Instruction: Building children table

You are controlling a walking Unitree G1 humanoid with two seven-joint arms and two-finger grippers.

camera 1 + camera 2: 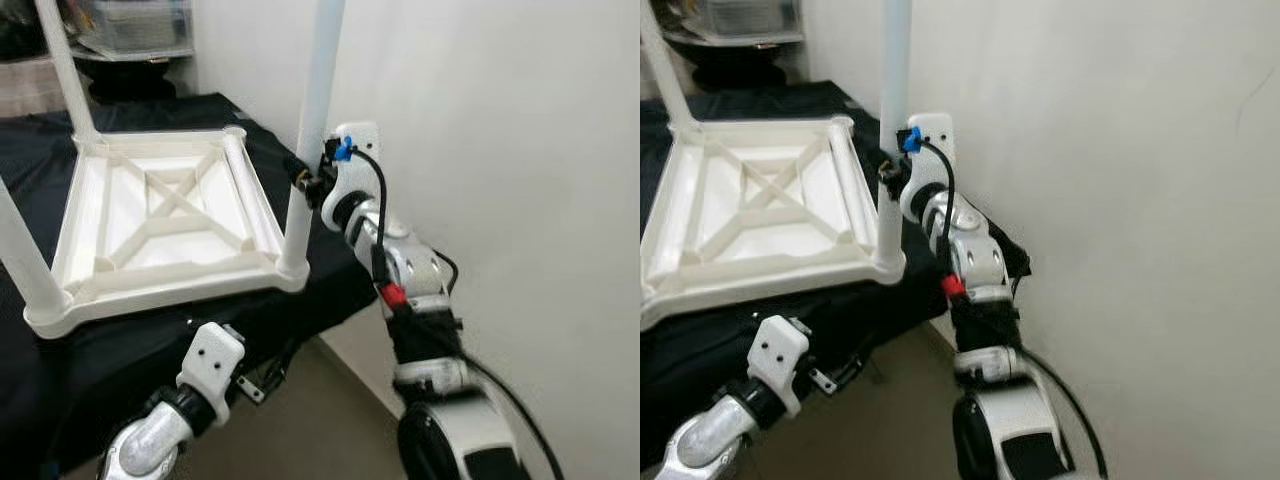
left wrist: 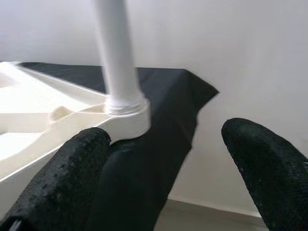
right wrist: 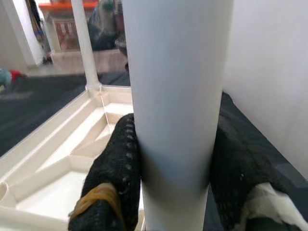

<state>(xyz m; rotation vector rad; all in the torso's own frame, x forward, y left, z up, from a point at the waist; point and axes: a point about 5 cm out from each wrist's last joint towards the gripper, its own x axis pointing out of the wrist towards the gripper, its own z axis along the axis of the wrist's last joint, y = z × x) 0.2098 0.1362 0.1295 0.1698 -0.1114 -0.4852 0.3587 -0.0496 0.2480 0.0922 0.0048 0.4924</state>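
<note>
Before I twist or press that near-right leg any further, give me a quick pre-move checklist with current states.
1. Right gripper shut on the leg: ok.
2. Leg seated in the tabletop corner socket: looks entered; full depth cannot tell.
3. Leg upright: ok, roughly vertical.
4. Left gripper open, in front of the table edge, holding nothing: ok.
5. Tabletop flat, upside down on the black cloth: ok, but this corner sits near the cloth's edge.
6. Wall clearance beside the right arm: tight.

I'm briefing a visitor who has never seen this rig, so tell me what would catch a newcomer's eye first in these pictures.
First, the white table top lying upside down on a black cloth, with white legs standing up from its corners. Next, the right gripper clamped around the leg at the corner nearest the white wall. The left gripper hangs open, in front of the cloth's edge, a little higher than that same corner.
</note>
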